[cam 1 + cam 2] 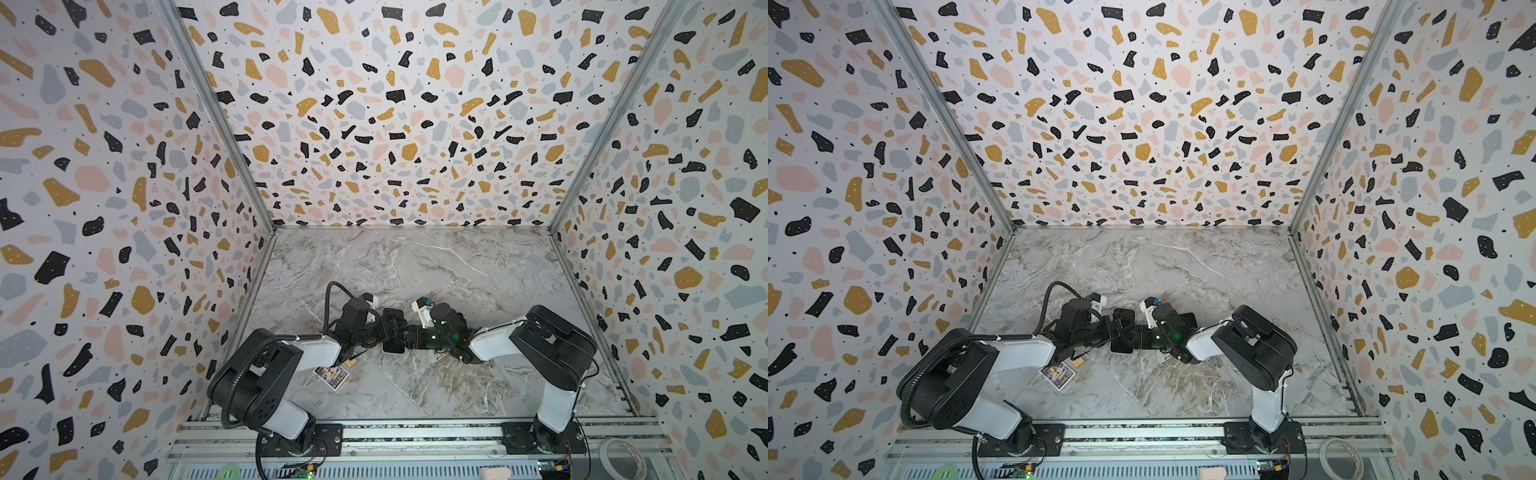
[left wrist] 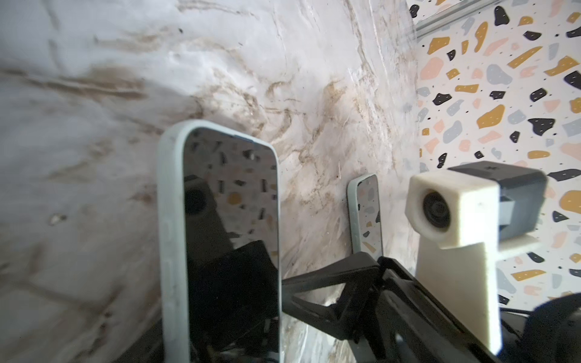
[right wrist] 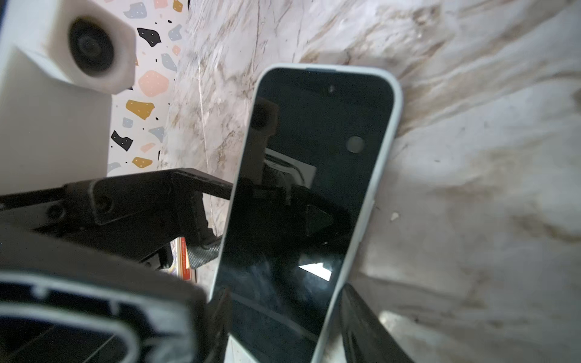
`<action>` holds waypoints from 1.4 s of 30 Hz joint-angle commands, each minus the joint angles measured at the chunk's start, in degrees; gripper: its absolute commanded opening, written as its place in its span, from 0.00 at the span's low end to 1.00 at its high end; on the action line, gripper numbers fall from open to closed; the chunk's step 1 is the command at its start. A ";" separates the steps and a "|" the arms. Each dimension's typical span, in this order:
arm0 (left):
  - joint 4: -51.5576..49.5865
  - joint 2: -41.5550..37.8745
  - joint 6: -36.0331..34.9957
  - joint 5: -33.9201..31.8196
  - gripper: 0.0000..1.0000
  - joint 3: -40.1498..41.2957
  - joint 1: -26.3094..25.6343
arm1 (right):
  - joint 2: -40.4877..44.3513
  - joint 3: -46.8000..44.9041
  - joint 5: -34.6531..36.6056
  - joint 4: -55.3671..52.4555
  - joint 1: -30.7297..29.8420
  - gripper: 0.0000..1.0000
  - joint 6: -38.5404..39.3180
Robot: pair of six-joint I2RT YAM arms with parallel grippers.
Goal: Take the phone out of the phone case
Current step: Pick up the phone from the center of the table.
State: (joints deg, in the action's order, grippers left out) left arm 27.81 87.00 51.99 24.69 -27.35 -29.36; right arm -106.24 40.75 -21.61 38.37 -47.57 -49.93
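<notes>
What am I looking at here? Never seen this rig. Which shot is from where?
Two small robot arms, the left arm and right arm, stand on a rail at the edge of a marble table inside patterned walls. The two wide pictures come from one overhead stereo camera, so they are nearly identical. The two close-ups come from a camera on each arm's wrist. The left gripper and right gripper meet mid-table. The left wrist view shows two dark-screened phones in pale cases: a near phone in its phone case, and a second phone by the right arm's fingers. The right wrist view shows a phone between the right gripper's fingers; whether it is clamped is unclear. A colourful card lies on the table beside the left arm.
</notes>
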 commanded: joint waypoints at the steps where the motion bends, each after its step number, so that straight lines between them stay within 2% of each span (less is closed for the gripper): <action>1: 0.48 -0.65 0.38 5.70 0.91 0.03 -2.19 | -3.37 -0.63 2.04 -4.71 0.37 0.57 -0.50; 7: -2.21 1.03 -0.92 3.23 0.89 -1.62 0.17 | -2.99 -1.00 2.35 -5.41 0.46 0.57 0.36; 12: -5.18 2.25 -5.45 2.82 0.86 -3.42 2.59 | -2.84 -1.20 2.43 -5.40 0.55 0.57 0.59; 18: -5.91 3.65 -6.81 3.35 0.80 -4.68 3.88 | -2.77 -1.27 2.51 -5.56 0.55 0.55 0.68; 34: -5.81 5.62 -8.44 4.39 0.17 -5.69 4.54 | -2.05 -1.95 2.96 -5.87 0.64 0.54 0.95; 39: -5.05 5.19 -8.50 4.84 0.01 -5.78 4.57 | -0.11 -2.21 2.67 -6.52 0.81 0.54 1.59; 42: -4.02 4.13 -8.04 4.75 0.00 -5.57 4.59 | 2.01 -2.17 2.67 -7.88 0.93 0.55 2.30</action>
State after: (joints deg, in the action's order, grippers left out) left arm 21.69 92.16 44.31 28.64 -32.51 -24.80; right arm -105.82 40.25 -20.64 38.61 -47.05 -49.06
